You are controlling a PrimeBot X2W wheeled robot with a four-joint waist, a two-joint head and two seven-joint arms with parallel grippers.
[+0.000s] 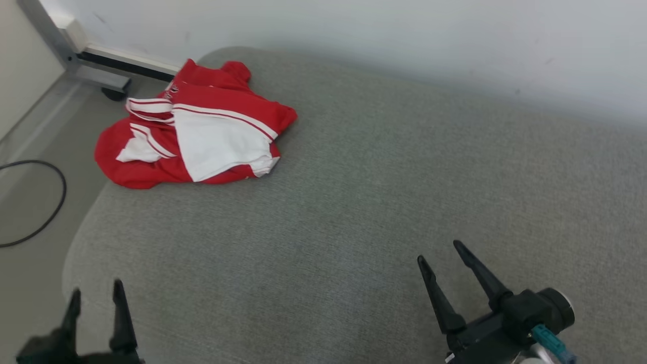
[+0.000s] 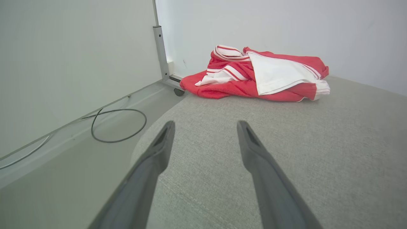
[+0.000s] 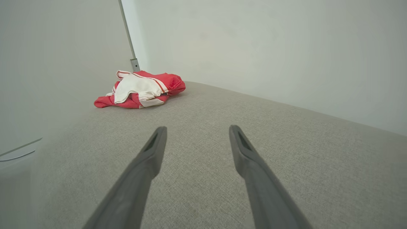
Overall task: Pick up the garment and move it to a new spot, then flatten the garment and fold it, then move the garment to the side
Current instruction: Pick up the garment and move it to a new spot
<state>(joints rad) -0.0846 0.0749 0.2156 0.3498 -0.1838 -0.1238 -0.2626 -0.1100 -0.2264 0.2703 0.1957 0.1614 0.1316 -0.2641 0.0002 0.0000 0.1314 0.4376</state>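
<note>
The left fingers (image 1: 120, 313) stand apart with nothing between them, pointing away over the near left corner of the grey padded surface (image 1: 354, 202). In the left wrist view, these fingers (image 2: 159, 149) frame bare grey fabric. The right fingers (image 1: 437, 298) are also spread wide and empty at the near right. They are angled slightly left, and the right wrist view shows only the pad's weave between them (image 3: 244, 152).

The garment (image 1: 202, 131) is well away from both, at the far left corner of the pad. It is a crumpled red top with a broad white panel and white stripes, bunched in loose folds. Its left side reaches the pad's edge. From the left wrist it shows as a low heap (image 2: 264, 76) ahead; from the right wrist it sits far off to the left (image 3: 140, 89).

Beyond the garment, a grey metal frame (image 1: 101, 76) on a caster stands against the pale wall. A black cable (image 1: 50, 202) loops across the floor left of the pad.
</note>
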